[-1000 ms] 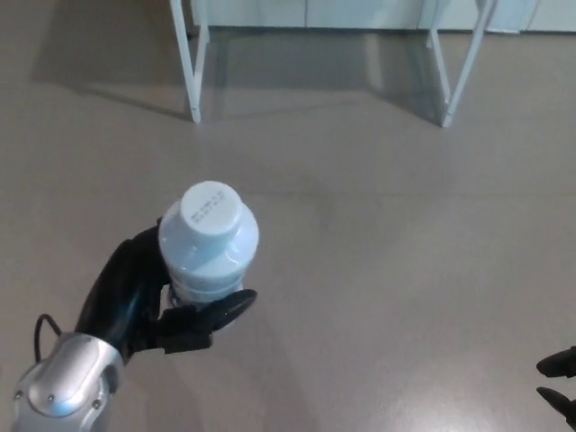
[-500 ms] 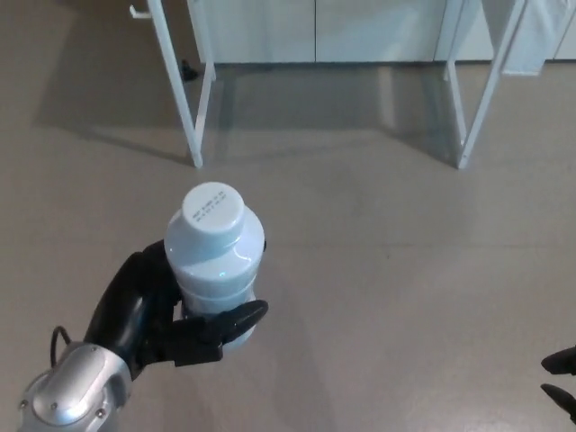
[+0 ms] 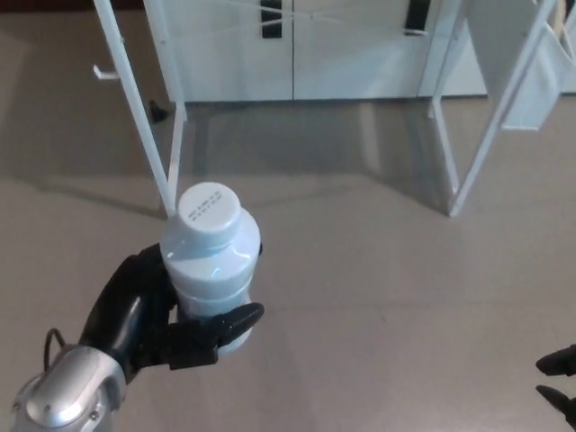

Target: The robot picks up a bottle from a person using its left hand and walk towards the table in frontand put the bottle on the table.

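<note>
while the left hand (image 3: 148, 315) holds the bottle (image 3: 211, 261) tight, cap up, the table (image 3: 132, 108) stands well ahead; the right hand (image 3: 560, 378) is open and empty.

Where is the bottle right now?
In the head view, the white bottle is at lower left, held in the robot's left hand over the floor, just short of the nearest white table leg.
</note>
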You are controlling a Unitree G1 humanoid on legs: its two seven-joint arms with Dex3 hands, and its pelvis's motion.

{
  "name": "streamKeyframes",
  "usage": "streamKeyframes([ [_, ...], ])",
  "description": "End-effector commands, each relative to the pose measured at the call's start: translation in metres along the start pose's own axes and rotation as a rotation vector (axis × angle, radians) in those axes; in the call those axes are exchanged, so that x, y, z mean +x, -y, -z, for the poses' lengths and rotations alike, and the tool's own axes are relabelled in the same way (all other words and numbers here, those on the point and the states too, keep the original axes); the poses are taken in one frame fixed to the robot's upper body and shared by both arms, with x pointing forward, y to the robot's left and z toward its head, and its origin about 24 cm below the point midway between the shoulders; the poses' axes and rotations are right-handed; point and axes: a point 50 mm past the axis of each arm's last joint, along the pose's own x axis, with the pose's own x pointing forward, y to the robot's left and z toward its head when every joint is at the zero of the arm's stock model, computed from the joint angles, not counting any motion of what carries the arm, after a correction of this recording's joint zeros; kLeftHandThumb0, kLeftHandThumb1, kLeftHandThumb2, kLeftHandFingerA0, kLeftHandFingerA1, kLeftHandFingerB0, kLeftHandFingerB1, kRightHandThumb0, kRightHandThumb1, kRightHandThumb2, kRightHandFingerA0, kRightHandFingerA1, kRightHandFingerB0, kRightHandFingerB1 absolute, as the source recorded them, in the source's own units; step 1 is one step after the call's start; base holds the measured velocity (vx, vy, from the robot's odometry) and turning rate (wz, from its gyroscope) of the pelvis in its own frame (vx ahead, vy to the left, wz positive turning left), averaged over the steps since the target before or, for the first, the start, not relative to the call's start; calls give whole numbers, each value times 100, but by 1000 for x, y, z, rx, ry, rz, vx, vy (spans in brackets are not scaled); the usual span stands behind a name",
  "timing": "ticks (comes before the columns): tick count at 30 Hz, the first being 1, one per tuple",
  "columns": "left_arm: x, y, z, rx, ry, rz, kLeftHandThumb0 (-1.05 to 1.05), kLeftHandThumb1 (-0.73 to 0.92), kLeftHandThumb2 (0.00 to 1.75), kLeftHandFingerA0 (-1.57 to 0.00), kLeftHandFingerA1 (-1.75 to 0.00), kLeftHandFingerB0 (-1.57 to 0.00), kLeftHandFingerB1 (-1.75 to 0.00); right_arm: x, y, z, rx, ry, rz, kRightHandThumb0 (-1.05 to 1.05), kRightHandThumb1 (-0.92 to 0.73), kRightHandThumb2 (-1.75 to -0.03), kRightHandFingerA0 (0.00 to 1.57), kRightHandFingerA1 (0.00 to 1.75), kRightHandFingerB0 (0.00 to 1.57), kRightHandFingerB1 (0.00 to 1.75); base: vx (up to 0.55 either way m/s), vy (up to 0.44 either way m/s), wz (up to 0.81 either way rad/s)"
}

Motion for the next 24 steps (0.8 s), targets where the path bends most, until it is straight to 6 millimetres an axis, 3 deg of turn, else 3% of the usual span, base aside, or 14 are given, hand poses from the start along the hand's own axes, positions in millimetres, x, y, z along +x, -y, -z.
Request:
streamKeyframes([
  [1,-5,0,0,-11,-4,-1,-18,87,68,-100,-145,-78,-92,-3,-4,10,5,-28,-6,-54,-68,-60,66,52,57,44,413,153,9],
  [7,-9,0,5,-27,-21,-4,-19,87,67,-100,-143,-81,-89,-7,-10,17,-1,-38,-12,-55,-66,-60,71,55,58,45,428,113,22],
  [15,-12,2,12,-51,-33,10,-18,87,67,-100,-144,-80,-89,-9,-12,23,10,-71,5,-55,-63,-59,72,55,58,44,481,-82,12],
  [19,-14,3,14,-56,-44,10,-17,87,68,-100,-144,-81,-89,-10,-14,26,48,-75,29,-53,-59,-57,64,55,51,44,425,-25,-22],
  [20,-15,3,15,-55,-46,10,-17,87,68,-101,-144,-80,-89,-11,-14,25,52,-62,53,-43,-54,-56,74,69,74,54,424,2,-29],
  [21,-15,3,15,-52,-48,10,-17,87,68,-101,-144,-80,-89,-12,-13,25,50,-46,80,-43,-54,-56,74,69,74,54,431,17,-30],
  [22,-17,3,17,-59,-52,14,-17,87,68,-102,-144,-80,-89,-14,-14,25,41,-22,126,-38,-53,-56,75,76,86,59,443,29,-41],
  [23,-17,3,17,-61,-52,14,-18,88,68,-101,-145,-80,-89,-14,-14,25,51,-19,140,-37,-54,-56,64,74,89,61,505,225,-69],
  [24,-17,3,18,-63,-51,14,-18,88,68,-101,-145,-80,-89,-14,-14,25,67,-17,153,-37,-54,-56,64,74,89,61,482,270,37],
])
